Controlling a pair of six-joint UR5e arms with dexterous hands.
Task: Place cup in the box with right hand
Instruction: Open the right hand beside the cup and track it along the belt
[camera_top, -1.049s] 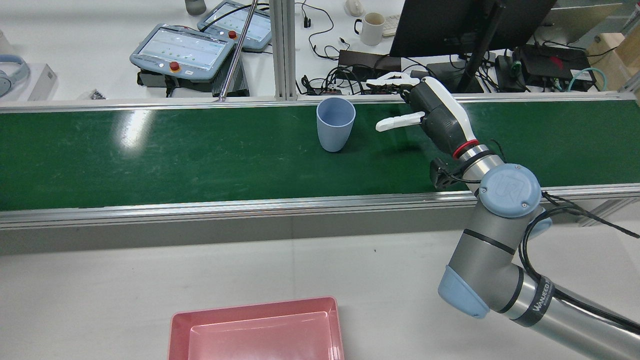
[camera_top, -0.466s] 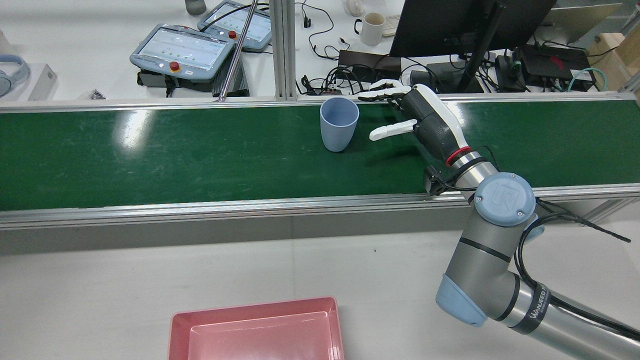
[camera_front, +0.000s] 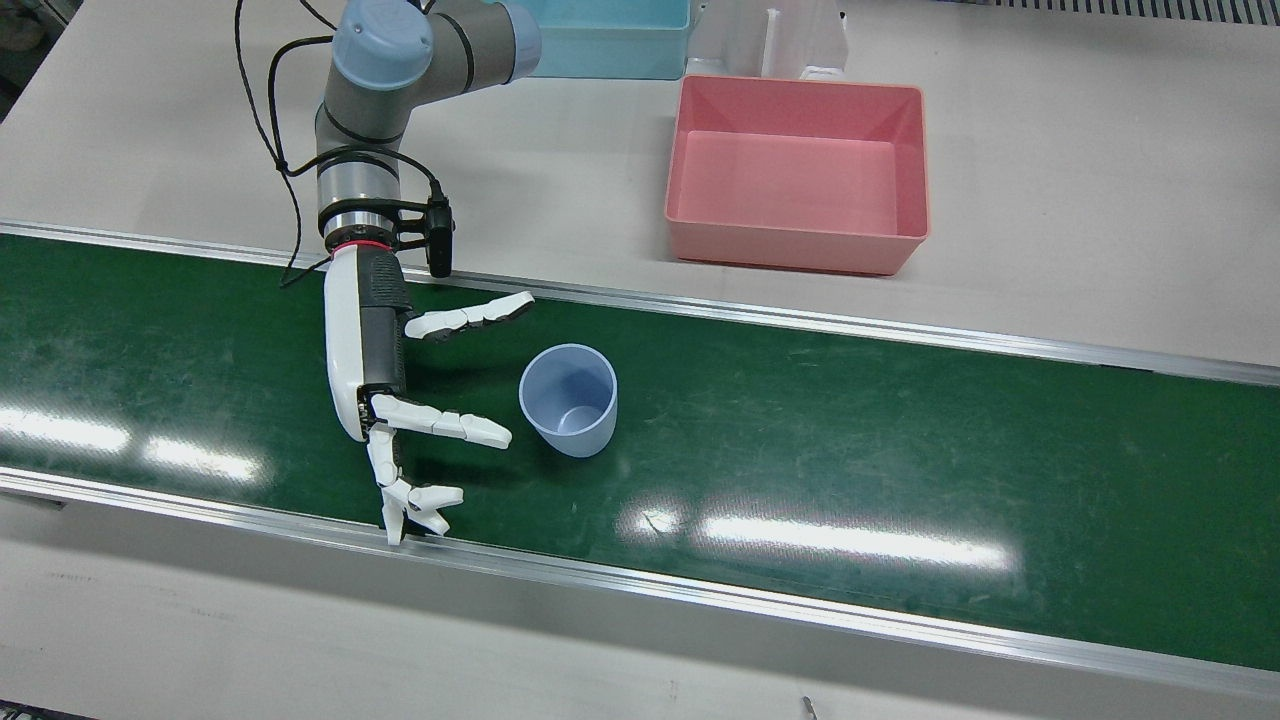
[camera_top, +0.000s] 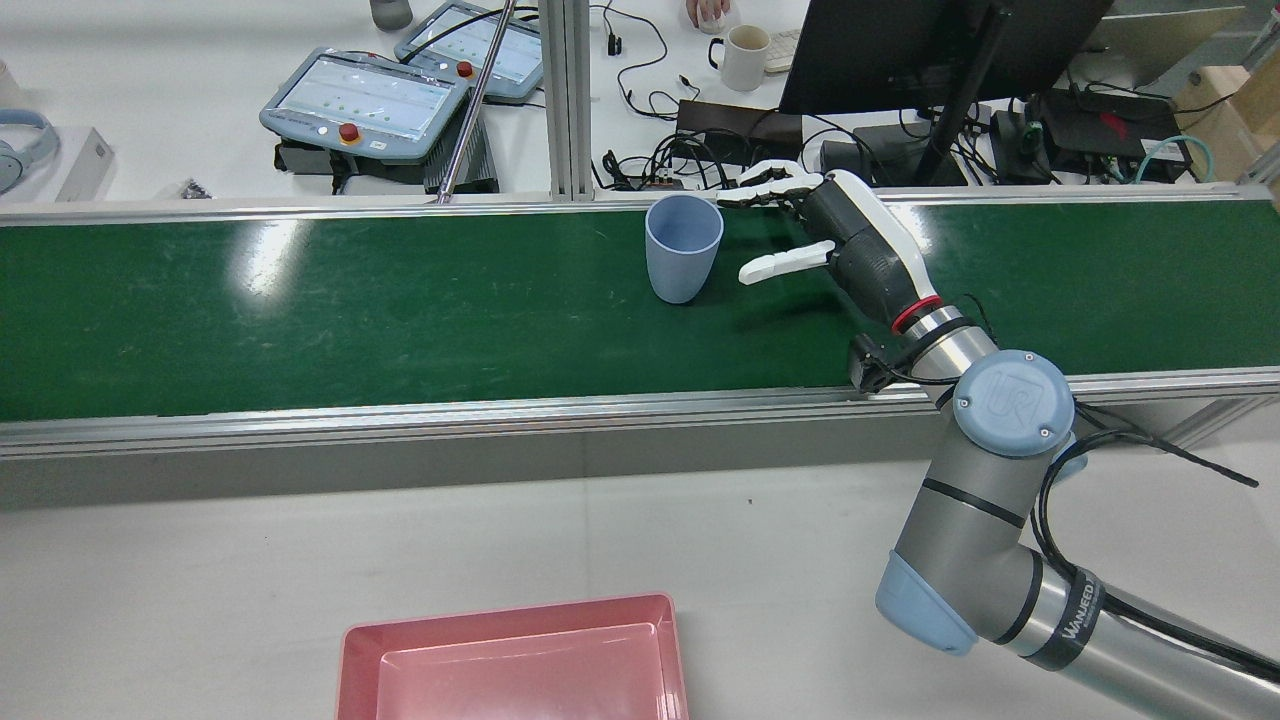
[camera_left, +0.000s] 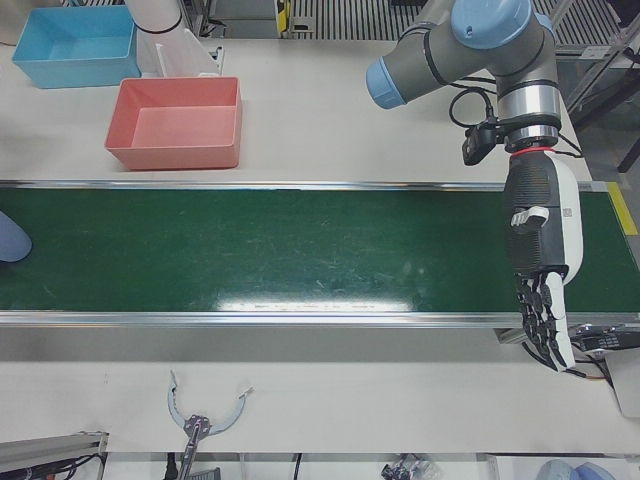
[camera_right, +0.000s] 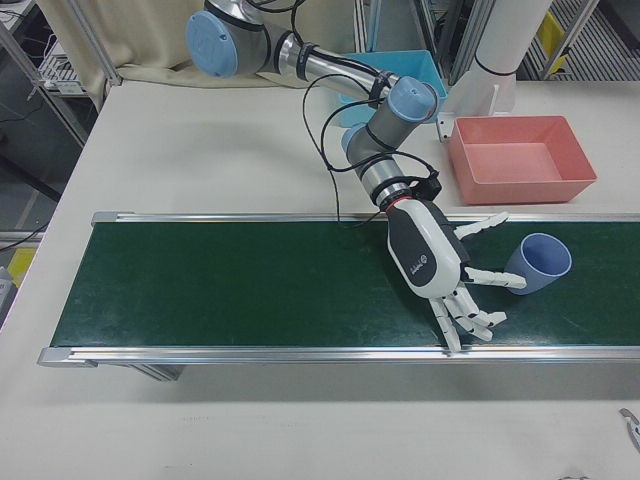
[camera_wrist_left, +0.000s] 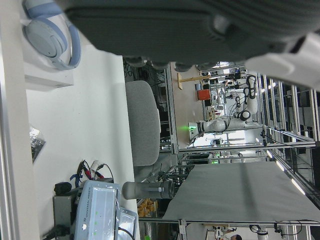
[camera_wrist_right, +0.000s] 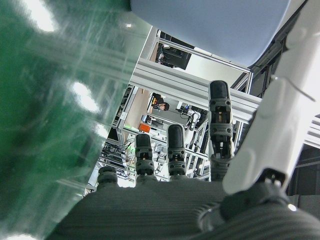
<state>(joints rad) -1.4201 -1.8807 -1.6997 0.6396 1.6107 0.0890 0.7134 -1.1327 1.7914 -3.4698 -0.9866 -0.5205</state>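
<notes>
with the pale blue plastic cup (camera_front: 568, 400) upright at three o'clock of it in the front view, the spread, empty right hand (camera_front: 405, 400) should slide sideways until its fingers (camera_front: 440, 422) bracket the wall, then close gently.

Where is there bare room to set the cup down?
The pink box is empty inside. The table between the box and the right arm is bare too. On the belt, it is crowded only where the right hand flanks the cup.
</notes>
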